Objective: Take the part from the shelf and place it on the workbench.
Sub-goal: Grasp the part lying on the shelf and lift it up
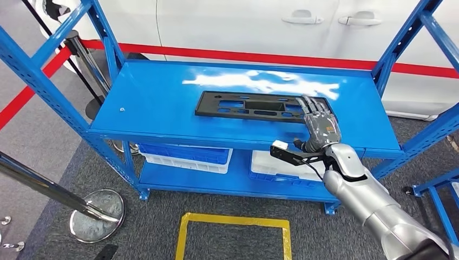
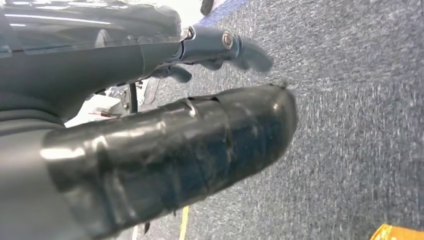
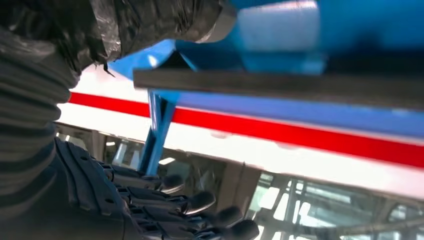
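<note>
The part (image 1: 249, 104) is a flat black plate with several cut-outs, lying on the top board of the blue shelf (image 1: 157, 103). My right hand (image 1: 319, 127) lies at the part's right end, its straight fingers reaching over the plate and its thumb near the shelf's front edge. In the right wrist view the fingers (image 3: 200, 202) are spread and stand apart from a dark flat edge (image 3: 280, 85) lying against the blue board; nothing is gripped. My left hand (image 2: 220, 47) hangs over the grey carpet, empty, with its thick thumb (image 2: 200, 150) in front.
Blue and white bins (image 1: 184, 154) (image 1: 281, 169) sit on the lower shelf. A white car and a red barrier belt are behind the rack. A stanchion base (image 1: 97, 214) is at the left, a yellow floor outline (image 1: 233, 235) in front, another blue frame (image 1: 438, 189) at the right.
</note>
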`<state>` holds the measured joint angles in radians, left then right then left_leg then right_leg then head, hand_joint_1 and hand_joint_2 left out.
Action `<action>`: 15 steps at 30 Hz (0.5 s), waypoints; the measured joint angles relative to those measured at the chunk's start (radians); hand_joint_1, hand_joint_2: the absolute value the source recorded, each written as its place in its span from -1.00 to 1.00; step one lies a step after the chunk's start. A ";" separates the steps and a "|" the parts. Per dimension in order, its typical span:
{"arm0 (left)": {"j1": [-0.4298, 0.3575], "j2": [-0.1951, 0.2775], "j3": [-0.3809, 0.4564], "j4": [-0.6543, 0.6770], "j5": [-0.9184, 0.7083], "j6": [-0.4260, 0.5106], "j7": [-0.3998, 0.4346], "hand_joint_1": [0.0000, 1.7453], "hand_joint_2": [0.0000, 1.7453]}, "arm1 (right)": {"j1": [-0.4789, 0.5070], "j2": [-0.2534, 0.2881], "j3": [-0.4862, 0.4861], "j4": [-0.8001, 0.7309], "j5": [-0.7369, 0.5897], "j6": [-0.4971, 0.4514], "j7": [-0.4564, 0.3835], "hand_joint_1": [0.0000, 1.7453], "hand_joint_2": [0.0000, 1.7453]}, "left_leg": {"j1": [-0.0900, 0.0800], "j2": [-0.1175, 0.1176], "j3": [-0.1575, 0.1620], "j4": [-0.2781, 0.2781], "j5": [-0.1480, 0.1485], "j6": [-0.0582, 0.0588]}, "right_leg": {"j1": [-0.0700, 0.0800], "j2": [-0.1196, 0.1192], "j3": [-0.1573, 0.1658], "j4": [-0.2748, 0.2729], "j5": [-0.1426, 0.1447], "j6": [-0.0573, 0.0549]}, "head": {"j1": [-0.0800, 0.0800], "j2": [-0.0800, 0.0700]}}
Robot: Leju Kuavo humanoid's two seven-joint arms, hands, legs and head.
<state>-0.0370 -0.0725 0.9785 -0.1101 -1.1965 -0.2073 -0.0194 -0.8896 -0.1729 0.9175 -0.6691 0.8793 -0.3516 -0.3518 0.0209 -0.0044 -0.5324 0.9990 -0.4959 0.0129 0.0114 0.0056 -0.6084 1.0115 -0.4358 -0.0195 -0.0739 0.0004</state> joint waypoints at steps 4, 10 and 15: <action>-0.001 0.000 0.000 -0.006 0.002 -0.004 0.006 -1.00 -1.00 | 0.003 0.011 0.015 0.034 0.000 0.006 0.000 -1.00 1.00 | 0.000 0.000 0.002 -0.001 0.000 -0.003 | 0.001 0.000 -0.001 0.005 -0.004 -0.003 | 0.000 0.000; -0.004 0.002 0.000 -0.011 0.002 -0.006 0.008 -1.00 -1.00 | 0.003 0.047 0.031 0.075 0.004 0.003 0.016 -1.00 1.00 | 0.000 0.000 0.003 -0.002 0.002 -0.006 | 0.001 0.000 -0.002 0.009 -0.004 -0.004 | 0.000 0.000; -0.005 0.002 0.000 -0.013 0.001 -0.006 0.008 -1.00 -1.00 | 0.003 0.080 0.036 0.099 0.004 -0.001 0.029 -1.00 1.00 | 0.000 0.000 0.003 -0.002 0.003 -0.008 | 0.001 0.000 -0.002 0.009 -0.004 -0.004 | 0.000 0.000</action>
<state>-0.0420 -0.0710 0.9785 -0.1235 -1.1955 -0.2132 -0.0112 -0.8869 -0.0930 0.9532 -0.5698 0.8828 -0.3530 -0.3232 0.0212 -0.0043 -0.5296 0.9970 -0.4931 0.0052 0.0121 0.0056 -0.6100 1.0204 -0.4394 -0.0237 -0.0736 0.0004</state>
